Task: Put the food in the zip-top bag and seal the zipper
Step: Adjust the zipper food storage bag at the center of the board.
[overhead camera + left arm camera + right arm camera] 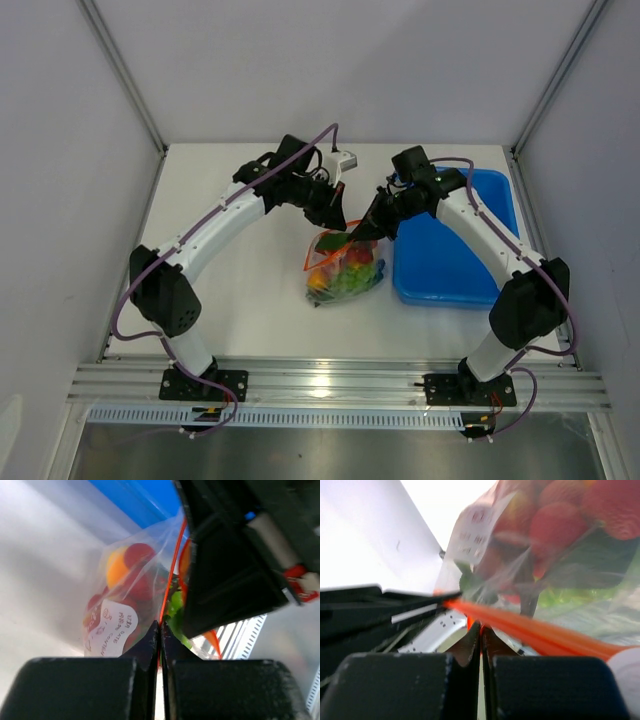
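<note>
Overhead only shows the zip-top bag (343, 262), stuffed with food (355, 277), beside the blue tub (455, 262). Wrist cams are clearer: left gripper (160, 630) and right gripper (481, 632) both pinch its zipper (530, 631) tight.

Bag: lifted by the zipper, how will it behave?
The bag is likely floppy: thin, crinkled clear film. Probably bottom-heavy: the food bunches low, away from the zipper, so it should hang and swing. Film looks glossy, maybe slippery.

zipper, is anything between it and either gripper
Nothing visible. The left gripper and the right gripper are each closed directly on the zipper at the mouth of the bag, with the food inside.
</note>
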